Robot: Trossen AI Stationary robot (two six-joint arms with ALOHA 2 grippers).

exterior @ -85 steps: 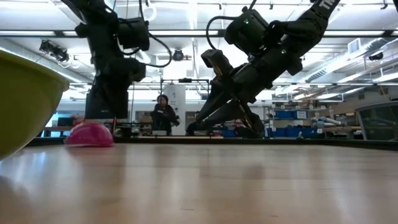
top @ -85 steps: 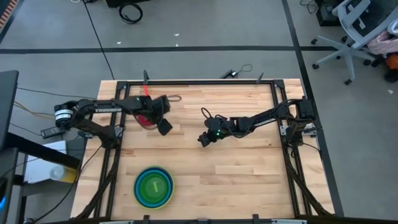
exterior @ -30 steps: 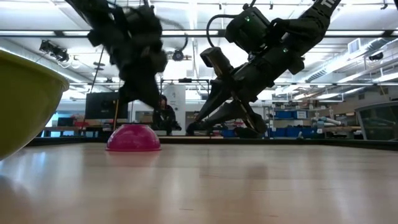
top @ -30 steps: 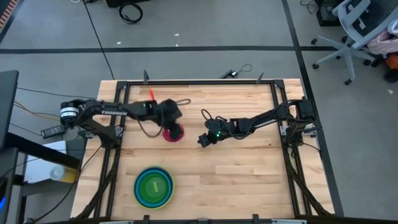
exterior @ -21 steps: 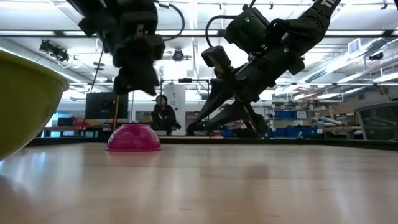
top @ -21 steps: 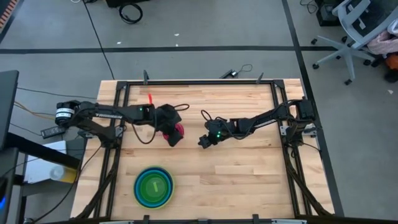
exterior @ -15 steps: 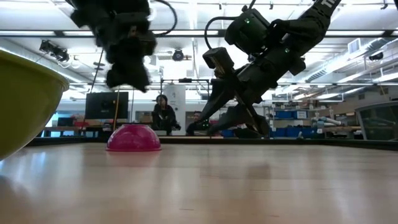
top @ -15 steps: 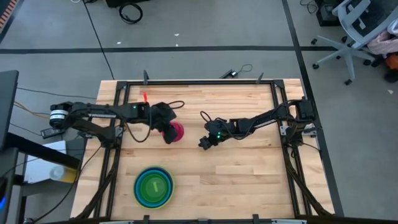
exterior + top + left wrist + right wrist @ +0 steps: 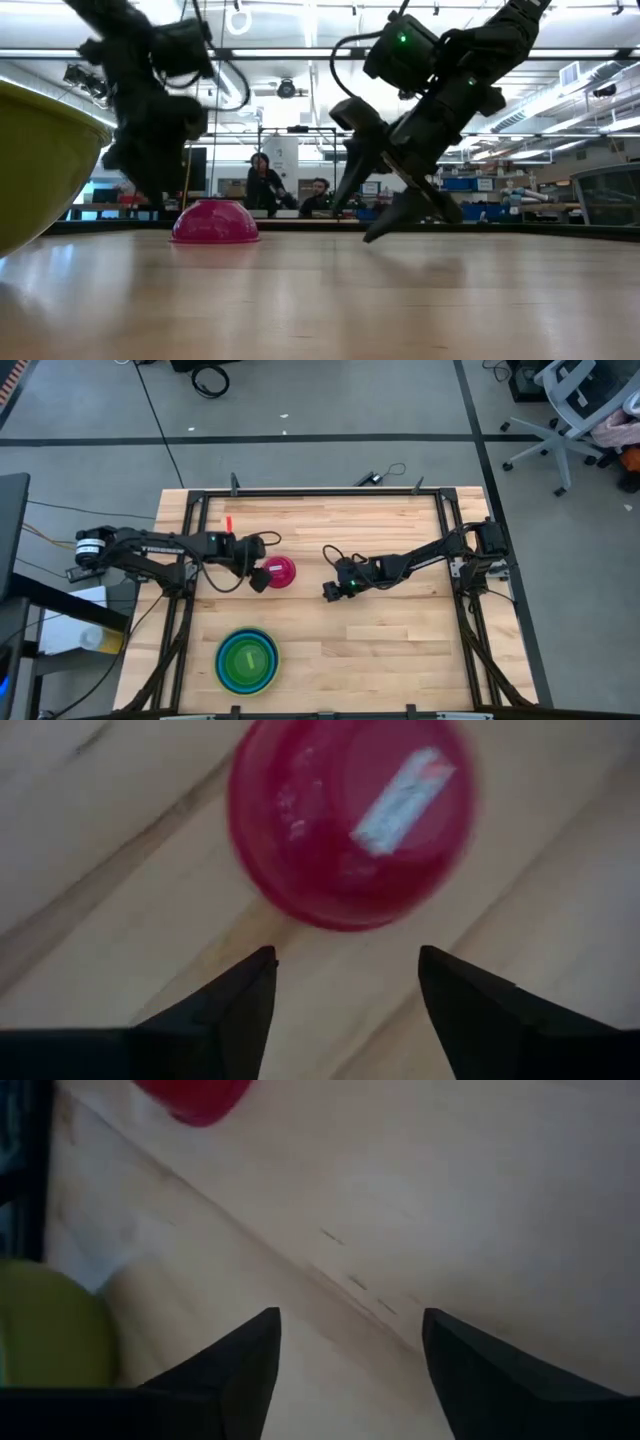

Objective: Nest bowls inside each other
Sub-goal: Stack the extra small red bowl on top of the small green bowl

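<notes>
The smallest, magenta-pink bowl (image 9: 281,571) lies upside down, rim on the table (image 9: 214,222), with a label on its upturned bottom (image 9: 350,820). My left gripper (image 9: 258,577) hovers just to its left, open, its fingers short of the bowl (image 9: 345,975) and clear of it. The other bowls (image 9: 247,660) sit nested near the front edge, bright green inside blue inside yellow-green. My right gripper (image 9: 330,592) stands open over bare wood right of the pink bowl (image 9: 350,1325), slanting down.
The yellow-green bowl's wall (image 9: 40,160) fills the low view's left edge. A black frame (image 9: 320,492) runs along the table's far edge and sides. Bare wood lies between the pink bowl and the stack. People sit in the room beyond the table (image 9: 265,185).
My left gripper has drawn back from above the pink bowl toward the table's front edge, sinking a little and turning. The pink bowl stays rim down but has moved a little to the right. My right gripper has tipped further down in place.
</notes>
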